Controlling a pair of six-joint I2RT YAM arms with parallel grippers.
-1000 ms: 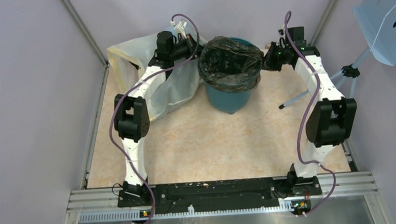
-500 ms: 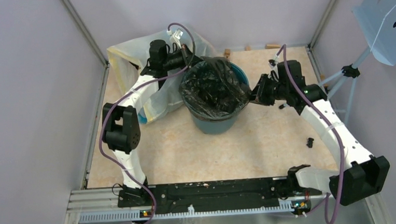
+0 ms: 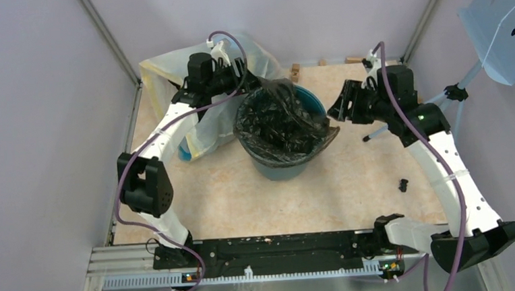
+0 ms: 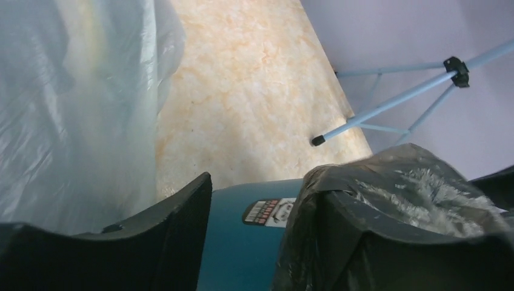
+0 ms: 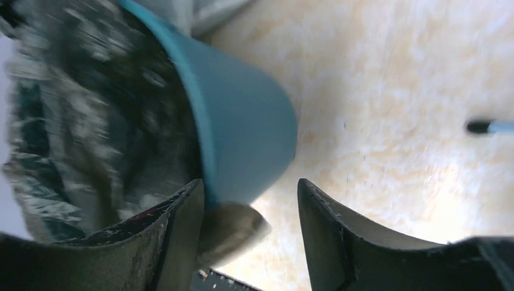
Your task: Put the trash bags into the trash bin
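One trash bag (image 3: pixel 277 121) in trash bin (image 3: pixel 282 167)

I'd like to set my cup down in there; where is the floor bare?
The widest bare floor lies between the trash bin and the black rail at the near edge. A smaller patch lies right of the bin, up to a small black piece. Back left is crowded: whitish bag, left arm, bin.

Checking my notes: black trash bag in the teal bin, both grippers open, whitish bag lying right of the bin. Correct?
No: the top external view shows the whitish bag left of the teal bin. The black trash bag is in it; left gripper and right gripper are open.
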